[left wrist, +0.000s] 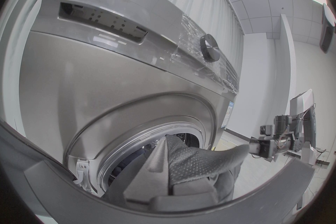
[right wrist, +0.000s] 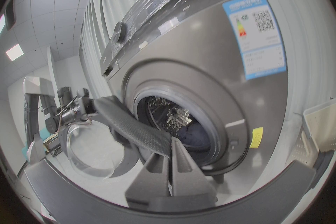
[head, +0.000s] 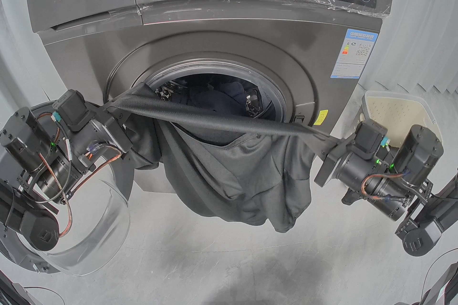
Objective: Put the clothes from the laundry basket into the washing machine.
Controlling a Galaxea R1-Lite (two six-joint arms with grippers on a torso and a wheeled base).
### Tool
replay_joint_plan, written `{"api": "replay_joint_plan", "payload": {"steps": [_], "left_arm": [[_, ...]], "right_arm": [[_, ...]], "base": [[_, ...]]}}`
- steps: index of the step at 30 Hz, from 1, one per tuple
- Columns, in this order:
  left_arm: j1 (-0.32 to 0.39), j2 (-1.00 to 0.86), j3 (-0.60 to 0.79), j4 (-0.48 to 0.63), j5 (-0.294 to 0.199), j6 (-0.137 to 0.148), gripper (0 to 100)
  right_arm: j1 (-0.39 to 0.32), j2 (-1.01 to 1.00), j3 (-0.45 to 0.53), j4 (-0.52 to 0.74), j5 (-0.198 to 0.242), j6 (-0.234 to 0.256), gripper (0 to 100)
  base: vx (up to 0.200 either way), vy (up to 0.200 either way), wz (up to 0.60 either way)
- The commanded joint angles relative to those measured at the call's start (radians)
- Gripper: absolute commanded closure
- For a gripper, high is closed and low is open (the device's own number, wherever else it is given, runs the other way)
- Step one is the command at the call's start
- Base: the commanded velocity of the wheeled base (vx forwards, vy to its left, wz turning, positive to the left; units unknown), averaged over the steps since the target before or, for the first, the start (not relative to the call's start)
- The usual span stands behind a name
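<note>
A grey garment is stretched taut between my two grippers in front of the washing machine's open drum. Its top edge forms a tight band, and the rest hangs down below the opening. My left gripper is shut on the garment's left end, close to the drum's left rim. My right gripper is shut on the right end, lower and to the right of the opening. Dark clothes lie inside the drum. The white laundry basket stands at the right, beside the machine.
The machine's round glass door hangs open at lower left, under my left arm. Bare grey floor spreads in front of the machine. A white curtain hangs behind it.
</note>
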Motion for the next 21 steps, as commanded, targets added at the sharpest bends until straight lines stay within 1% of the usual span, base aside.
{"api": "replay_joint_plan", "payload": {"steps": [1,2,4,5,7,8,9,15,17,18,21], "left_arm": [[0.0,-0.053,0.022,0.012,-0.022,-0.002,100],[0.0,-0.055,0.025,0.012,-0.022,-0.002,100],[-0.002,-0.072,0.042,0.023,-0.025,-0.002,100],[-0.002,-0.072,0.042,0.023,-0.025,-0.002,100],[-0.005,-0.106,0.062,0.051,-0.022,-0.003,100],[-0.005,-0.122,0.065,0.071,-0.02,-0.003,100],[-0.005,-0.133,0.066,0.083,-0.02,-0.003,100],[-0.006,-0.277,0.048,0.296,-0.025,-0.003,100],[-0.006,-0.277,0.048,0.296,-0.025,-0.003,100],[-0.017,-0.311,0.029,0.361,-0.027,-0.006,100],[-0.031,-0.319,0.014,0.365,-0.024,-0.008,100]], "right_arm": [[-0.024,-0.019,-0.079,-0.006,-0.006,0.006,100],[-0.024,-0.019,-0.083,-0.006,-0.006,0.007,100],[-0.023,-0.02,-0.119,-0.008,-0.015,0.027,100],[-0.023,-0.02,-0.119,-0.008,-0.015,0.027,100],[-0.009,-0.019,-0.145,-0.015,-0.05,0.035,100],[-0.007,-0.019,-0.146,-0.018,-0.056,0.035,100],[-0.007,-0.019,-0.149,-0.02,-0.056,0.035,100],[-0.02,-0.025,-0.202,-0.02,-0.061,0.043,100],[-0.02,-0.025,-0.202,-0.02,-0.061,0.043,100],[-0.014,-0.049,-0.211,-0.02,-0.064,0.046,100],[-0.007,-0.063,-0.212,-0.018,-0.069,0.046,100]], "base": [[0.0,0.0,0.0],[0.0,0.0,0.0],[0.0,0.0,0.0],[0.0,0.0,0.0],[0.0,0.0,0.0],[0.0,0.0,0.0],[0.0,0.0,0.0],[0.0,0.0,0.0],[0.0,0.0,0.0],[0.0,0.0,0.0],[0.0,0.0,0.0]]}}
